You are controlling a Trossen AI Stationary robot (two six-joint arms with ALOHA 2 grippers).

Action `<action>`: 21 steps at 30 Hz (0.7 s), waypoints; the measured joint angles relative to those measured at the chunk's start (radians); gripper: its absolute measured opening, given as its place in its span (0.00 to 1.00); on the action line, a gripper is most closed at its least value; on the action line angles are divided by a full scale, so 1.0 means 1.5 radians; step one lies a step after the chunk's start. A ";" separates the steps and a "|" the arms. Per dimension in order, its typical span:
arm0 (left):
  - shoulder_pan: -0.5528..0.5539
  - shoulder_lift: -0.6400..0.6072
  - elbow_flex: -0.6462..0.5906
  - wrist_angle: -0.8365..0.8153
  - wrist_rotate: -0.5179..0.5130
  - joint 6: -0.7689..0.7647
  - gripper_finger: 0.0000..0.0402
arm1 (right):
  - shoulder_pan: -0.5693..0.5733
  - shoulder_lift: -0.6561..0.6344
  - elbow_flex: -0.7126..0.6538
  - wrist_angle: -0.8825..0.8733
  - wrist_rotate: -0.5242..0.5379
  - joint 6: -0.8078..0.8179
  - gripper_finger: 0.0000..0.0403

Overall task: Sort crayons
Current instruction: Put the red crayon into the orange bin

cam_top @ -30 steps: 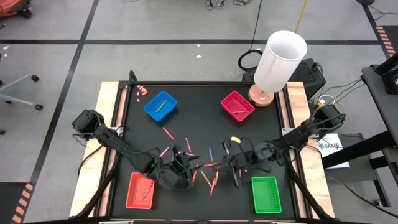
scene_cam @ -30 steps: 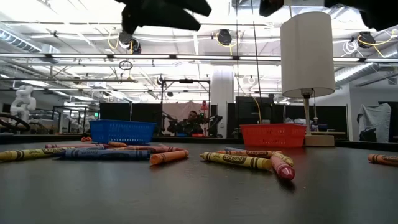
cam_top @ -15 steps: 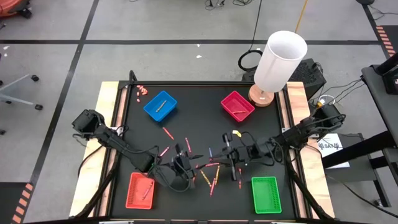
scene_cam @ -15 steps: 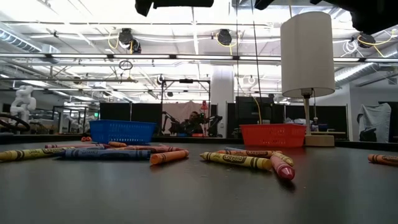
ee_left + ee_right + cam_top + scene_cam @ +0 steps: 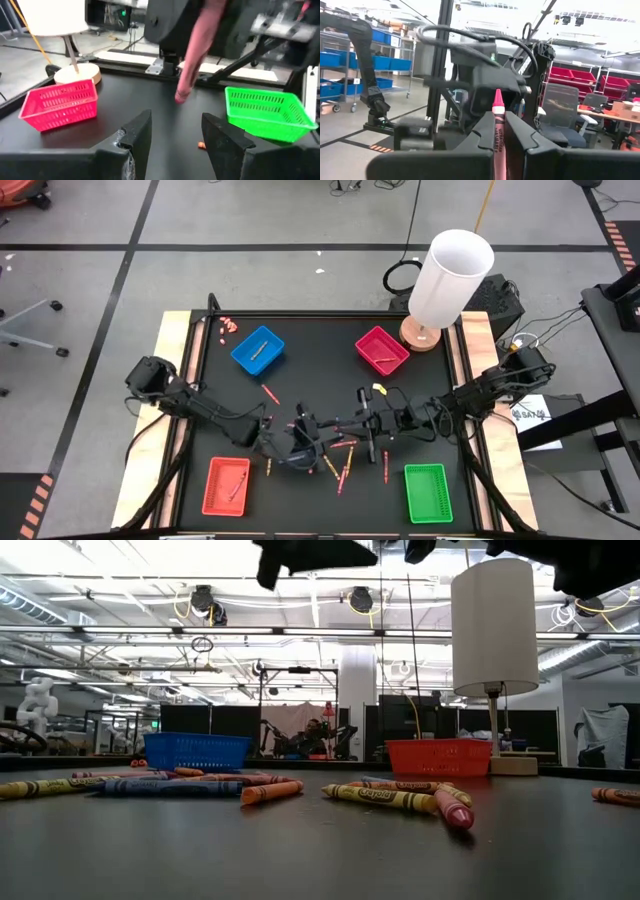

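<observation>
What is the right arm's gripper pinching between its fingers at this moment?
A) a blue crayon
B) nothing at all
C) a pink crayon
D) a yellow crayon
C: in the right wrist view the right gripper is shut on a pink crayon that sticks up between its two dark fingers, and the left wrist view shows the same pink stick hanging from that gripper.

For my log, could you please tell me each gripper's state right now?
Left gripper: open, holding nothing.
Right gripper: shut on a pink crayon.
</observation>
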 joint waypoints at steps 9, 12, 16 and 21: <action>0.009 0.007 0.000 0.019 0.014 0.006 0.43 | -0.005 0.000 0.000 -0.005 0.000 -0.001 0.01; 0.008 0.007 0.000 0.042 0.022 0.018 0.43 | -0.006 0.000 0.000 -0.005 0.000 -0.002 0.01; 0.008 0.007 0.000 0.054 0.029 0.018 0.43 | -0.006 0.000 0.000 -0.005 0.000 -0.002 0.01; 0.008 0.007 0.000 0.085 0.029 0.023 0.43 | -0.006 0.000 0.000 -0.005 0.000 -0.002 0.01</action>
